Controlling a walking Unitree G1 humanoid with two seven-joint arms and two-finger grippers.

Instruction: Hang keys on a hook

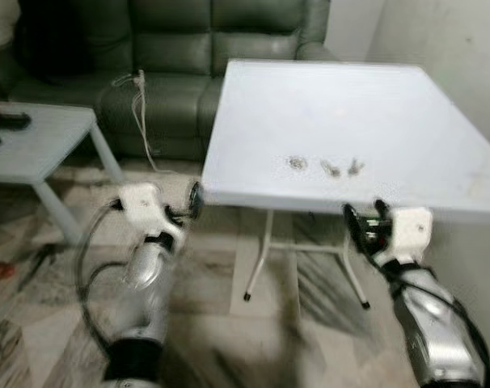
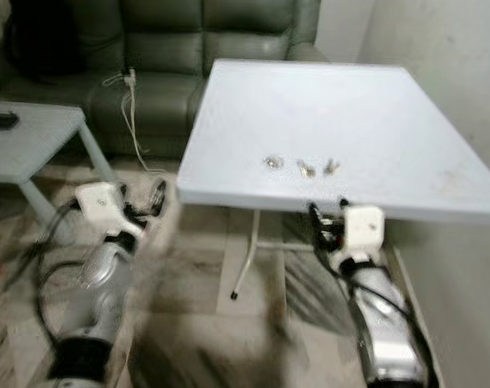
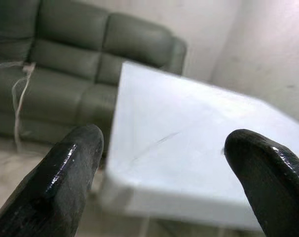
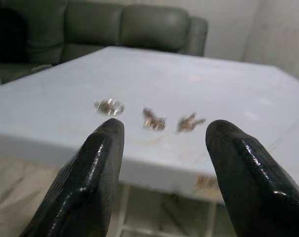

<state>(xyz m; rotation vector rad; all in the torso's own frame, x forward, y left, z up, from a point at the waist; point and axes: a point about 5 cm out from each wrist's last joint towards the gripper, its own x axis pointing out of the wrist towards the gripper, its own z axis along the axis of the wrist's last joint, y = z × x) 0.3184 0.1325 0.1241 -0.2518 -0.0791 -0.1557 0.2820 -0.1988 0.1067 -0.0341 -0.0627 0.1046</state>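
Left gripper (image 1: pixel 195 200) moves with fingers apart off the white table's (image 1: pixel 253 121) near left corner — well away from the keys (image 1: pixel 331 168). These lie strung sideways near the front edge, straight ahead of the right gripper (image 1: pixel 362 220), also open, higher than the rim.

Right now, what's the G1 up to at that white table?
Nothing is held yet. Three small metal pieces, apparently keys, lie apart near the front edge of the white table. The right gripper hangs open just short of that edge, pointed at them. The left gripper is open too, by the table's left corner. I can't spot a hook.
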